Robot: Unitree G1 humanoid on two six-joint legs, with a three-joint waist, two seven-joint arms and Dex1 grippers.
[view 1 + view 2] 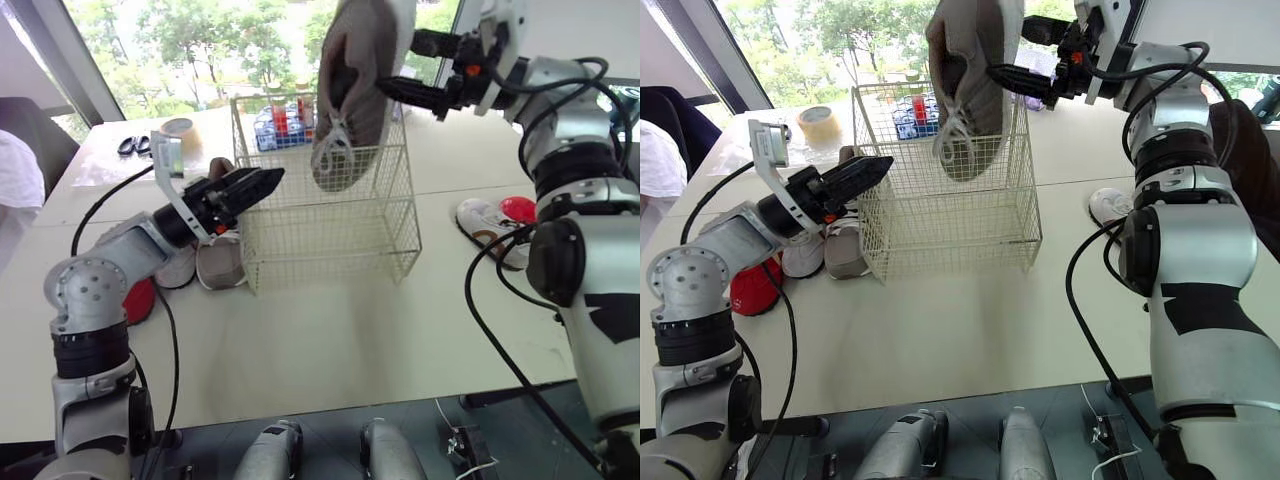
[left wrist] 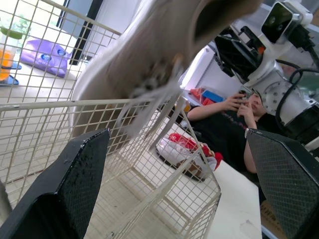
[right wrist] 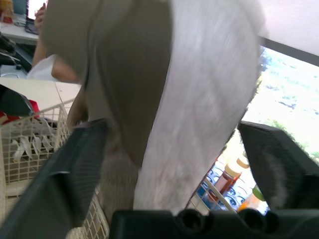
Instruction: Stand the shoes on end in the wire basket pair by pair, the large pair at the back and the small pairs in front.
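A large grey shoe (image 1: pixel 352 90) hangs toe down over the open top of the white wire basket (image 1: pixel 335 225), its toe dipping just inside the rim. My right gripper (image 1: pixel 396 64) is opening at the shoe's heel end from the right side. My left gripper (image 1: pixel 264 183) is open with nothing between its fingers, right by the basket's left wall. A small pale pair (image 1: pixel 212 262) and a red shoe (image 1: pixel 140 300) lie on the table left of the basket. Right of the basket lies a white and red shoe (image 1: pixel 495 222).
Behind the basket stands a blue crate of bottles (image 1: pixel 279 124). A tape roll (image 1: pixel 180 128) and scissors (image 1: pixel 134 145) lie at the back left of the table (image 1: pixel 330 340). A seated person (image 2: pixel 233 118) is beyond the table's right side.
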